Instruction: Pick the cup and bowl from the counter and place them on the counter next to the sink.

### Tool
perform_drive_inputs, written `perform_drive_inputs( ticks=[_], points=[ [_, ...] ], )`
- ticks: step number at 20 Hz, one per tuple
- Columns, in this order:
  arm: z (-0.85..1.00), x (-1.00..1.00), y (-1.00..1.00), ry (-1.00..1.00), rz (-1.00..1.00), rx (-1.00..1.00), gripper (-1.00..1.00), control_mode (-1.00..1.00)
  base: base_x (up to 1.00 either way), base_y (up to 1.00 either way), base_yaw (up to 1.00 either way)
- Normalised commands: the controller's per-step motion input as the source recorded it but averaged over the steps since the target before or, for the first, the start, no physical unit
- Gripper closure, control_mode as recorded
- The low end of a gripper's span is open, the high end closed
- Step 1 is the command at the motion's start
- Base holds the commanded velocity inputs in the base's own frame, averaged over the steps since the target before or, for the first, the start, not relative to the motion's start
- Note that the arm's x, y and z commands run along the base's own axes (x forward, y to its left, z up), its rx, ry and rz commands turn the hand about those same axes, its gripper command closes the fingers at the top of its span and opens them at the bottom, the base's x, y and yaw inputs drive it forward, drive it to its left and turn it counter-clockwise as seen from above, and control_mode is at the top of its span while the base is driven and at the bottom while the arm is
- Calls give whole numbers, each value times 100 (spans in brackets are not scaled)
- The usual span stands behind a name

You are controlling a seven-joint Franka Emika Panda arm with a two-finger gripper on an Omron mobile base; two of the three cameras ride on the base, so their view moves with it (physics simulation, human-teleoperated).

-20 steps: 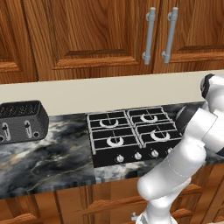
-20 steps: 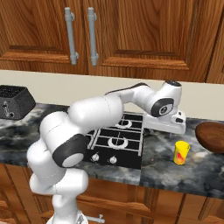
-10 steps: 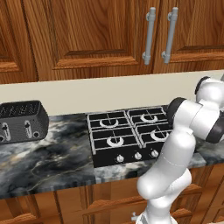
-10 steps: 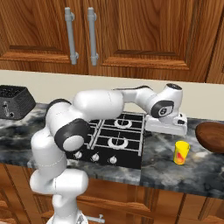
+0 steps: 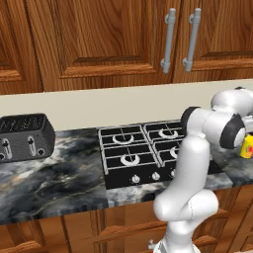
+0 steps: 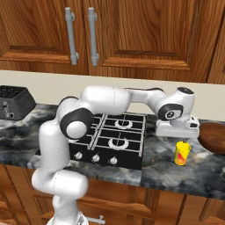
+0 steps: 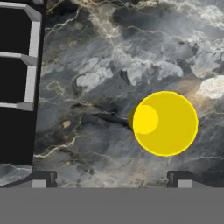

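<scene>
- Hovering the gripper [image 6: 177, 139] right above the cup [image 6: 182, 153], jaws spread wide, holding nothing.
- Sitting upright on the counter [image 6: 167, 169], the cup, just right of the stove [image 6: 110, 143]; lying ahead of the right fingertip in the hand view.
- Resting farther right, the bowl [image 6: 212, 136], near the cup but apart.
- Counting one cup, one bowl, one toaster [image 5: 24, 136] far left.

I see the dark marbled tabletop [image 6: 193, 169] carrying a black toaster [image 5: 24, 137] at its left end, the gas stove [image 6: 112, 140] mid-way, then the yellow cup [image 6: 182, 153] upright just beside the reddish-brown bowl [image 6: 213, 137].
</scene>
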Motion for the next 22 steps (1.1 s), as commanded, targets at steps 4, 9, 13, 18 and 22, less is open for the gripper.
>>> perform_drive_inputs(
  ticks=[4, 9, 13, 18, 22],
  points=[
    [-1, 2, -14, 0, 7, 0, -100, -100, 0, 0, 0],
    [-7, 11, 0, 0, 7, 0, -100, -100, 0, 0, 0],
    [-12, 19, 0, 0, 7, 0, -100, -100, 0, 0, 0],
    [-12, 19, 0, 0, 6, 0, -100, -100, 0, 0, 0],
    [-23, 20, 0, 1, 5, 0, -100, -100, 0, 0, 0]
  ],
)
